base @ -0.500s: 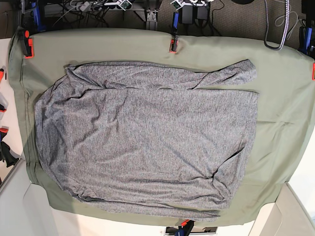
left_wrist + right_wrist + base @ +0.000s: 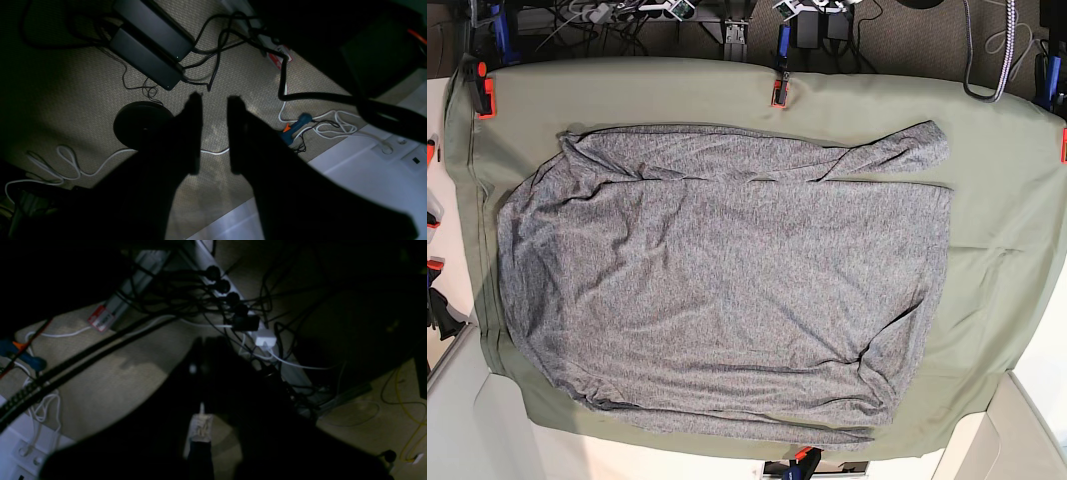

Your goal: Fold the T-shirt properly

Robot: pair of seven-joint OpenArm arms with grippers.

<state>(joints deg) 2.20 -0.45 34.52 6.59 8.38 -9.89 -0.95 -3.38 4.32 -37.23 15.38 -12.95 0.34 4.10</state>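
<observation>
T-shirt is lying spread out flat on your olive-green table cloth, taking up most of the middle of it in the base view. It's heathered grey and pretty wrinkled. One long sleeve is folded across the top edge and points toward the right side of that view, and the bottom edge has some bunched-up creases near the lower right. The cloth is pinned down at the far edge by orange clamps.

Neither of your arms shows up over the table in the base view, and nothing is touching the shirt.

Your left gripper is a dark silhouette in its wrist view, hanging above carpeted floor full of cables and black power bricks. Its jaws are parted, with a clear strip of carpet showing between them and nothing held.

Your right gripper is even darker in its own view, over a power strip and a tangle of cords. Its two jaws look pressed together with no gap at the tips, and there's nothing in them.
</observation>
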